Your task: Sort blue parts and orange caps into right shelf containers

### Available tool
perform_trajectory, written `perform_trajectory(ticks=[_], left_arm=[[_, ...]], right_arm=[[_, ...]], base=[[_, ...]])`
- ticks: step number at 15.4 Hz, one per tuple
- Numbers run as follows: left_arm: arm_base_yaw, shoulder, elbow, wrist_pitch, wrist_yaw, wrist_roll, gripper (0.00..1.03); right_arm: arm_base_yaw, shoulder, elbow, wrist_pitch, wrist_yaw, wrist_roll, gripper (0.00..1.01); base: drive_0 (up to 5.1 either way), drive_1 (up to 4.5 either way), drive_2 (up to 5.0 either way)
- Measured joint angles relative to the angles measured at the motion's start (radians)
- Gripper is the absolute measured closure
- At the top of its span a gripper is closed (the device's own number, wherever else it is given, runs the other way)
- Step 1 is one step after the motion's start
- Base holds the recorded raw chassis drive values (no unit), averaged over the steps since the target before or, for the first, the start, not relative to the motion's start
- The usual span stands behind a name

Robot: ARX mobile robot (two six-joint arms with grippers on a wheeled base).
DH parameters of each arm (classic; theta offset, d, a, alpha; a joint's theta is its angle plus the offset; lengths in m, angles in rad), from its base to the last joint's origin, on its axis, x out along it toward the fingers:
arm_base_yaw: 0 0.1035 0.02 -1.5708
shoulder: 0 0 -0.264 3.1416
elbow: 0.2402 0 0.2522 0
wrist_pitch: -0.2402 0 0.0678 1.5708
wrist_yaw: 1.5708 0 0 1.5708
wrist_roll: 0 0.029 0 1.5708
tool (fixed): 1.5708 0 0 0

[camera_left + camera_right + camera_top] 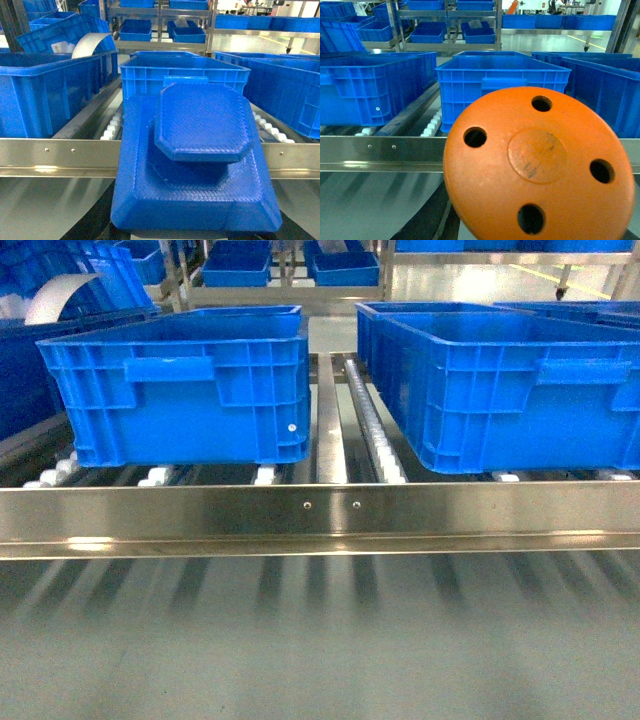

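The blocky blue textured plastic part fills the lower left-wrist frame, the round orange four-holed disc the lower right-wrist frame; ribbed blue crates lie straight beyond; neither grip is visible.

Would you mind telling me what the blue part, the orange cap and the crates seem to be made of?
Blue part: apparently moulded plastic, matte, with a fine woven-looking texture. Orange cap: likely plastic, smooth, slightly scuffed, with four round holes. Crates: rigid, slightly glossy plastic with moulded ribs. Shelf rail: shiny brushed metal.
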Motion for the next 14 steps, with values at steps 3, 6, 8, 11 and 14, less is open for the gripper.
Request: perform_trajectory(ticks=[3, 6, 8, 11, 14], left_arm=[[0.000, 0.000, 0.000, 0.000, 0.000, 0.000, 0.61], [0.000, 0.000, 0.000, 0.000, 0.000, 0.000, 0.61], [0.000, 0.000, 0.000, 0.000, 0.000, 0.000, 0.61], [0.000, 0.000, 0.000, 0.001, 0.000, 0.000, 0.61], [0.000, 0.000, 0.000, 0.001, 0.000, 0.000, 0.61]], right_arm=[[0.000, 0.000, 0.000, 0.000, 0.000, 0.000, 0.57], [0.000, 0.000, 0.000, 0.000, 0.000, 0.000, 0.57], [0.000, 0.000, 0.000, 0.000, 0.000, 0.000, 0.57], [0.000, 0.000, 0.000, 0.000, 0.000, 0.000, 0.57], [0.000, 0.000, 0.000, -0.001, 0.000, 0.000, 0.57]], base=[[0.0, 0.00, 0.0], [0.0, 1.22, -1.1], [0.1, 4.26, -4.1], [0.0, 4.29, -4.2], [0.0, 4.24, -4.3]])
